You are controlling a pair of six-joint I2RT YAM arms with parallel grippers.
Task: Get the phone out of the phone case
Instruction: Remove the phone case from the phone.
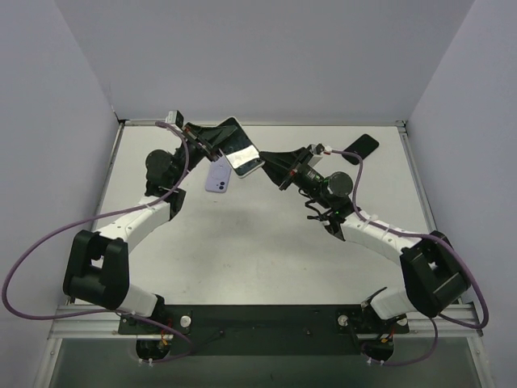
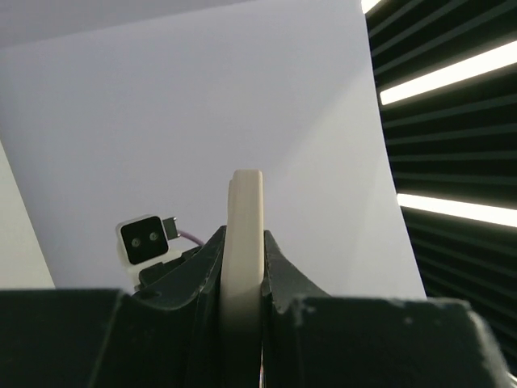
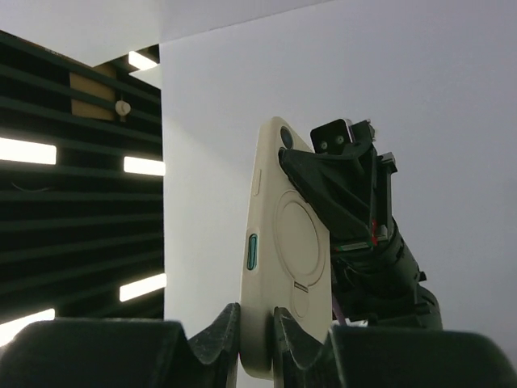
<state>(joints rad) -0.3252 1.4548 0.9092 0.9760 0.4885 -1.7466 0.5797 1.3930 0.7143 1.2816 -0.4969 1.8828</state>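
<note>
Left claw: clenched on phone case, pads on front and back faces.
Right claw: clamped on the same case at its other end.
Position: phone seated in case, held aloft between both arms, over far desk.
Feel: probably light; case looks soft, pliable, grippy; phone rigid, glass slick and breakable.
Grip: best on case rim or corner for peeling, other claw pinching phone edges, not screen.

Right end effector apparently hides phone case bottom.
</note>
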